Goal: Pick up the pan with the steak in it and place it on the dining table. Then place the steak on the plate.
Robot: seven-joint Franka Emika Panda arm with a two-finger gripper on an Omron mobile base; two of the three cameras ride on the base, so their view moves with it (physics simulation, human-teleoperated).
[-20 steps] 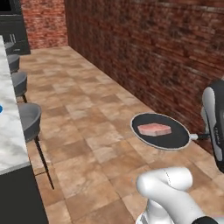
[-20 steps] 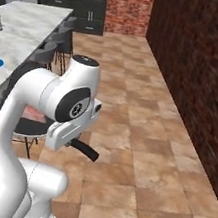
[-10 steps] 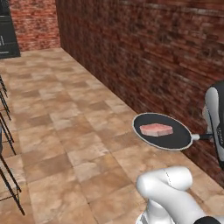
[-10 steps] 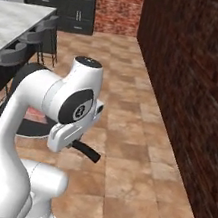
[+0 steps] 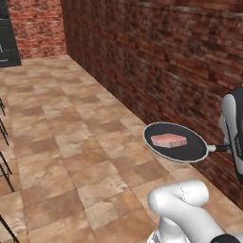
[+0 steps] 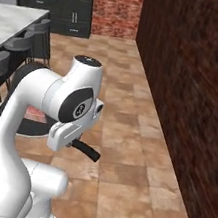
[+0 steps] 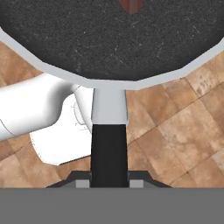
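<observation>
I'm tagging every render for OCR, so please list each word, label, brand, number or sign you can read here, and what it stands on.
None: no readable text in any view.
The pan, the steak and the brick wall carry no lettering.
A small pale mark sits on the arm's dark joint cap, too blurred to read.

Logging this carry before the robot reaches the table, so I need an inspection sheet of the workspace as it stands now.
Surface: brown tiled floor; corner of the marble-topped dining table at far left in the right base view.
Job's things: small round black frying pan carried level in the air, flat pink-red steak lying inside; plate nothing seen.
Clutter: nothing seen.
Grippers: gripper shut on the pan's black handle.
Cables: nothing seen.
Surroundings: red brick wall close beside the pan; dark stools by the table; black cabinets at the far end.
</observation>
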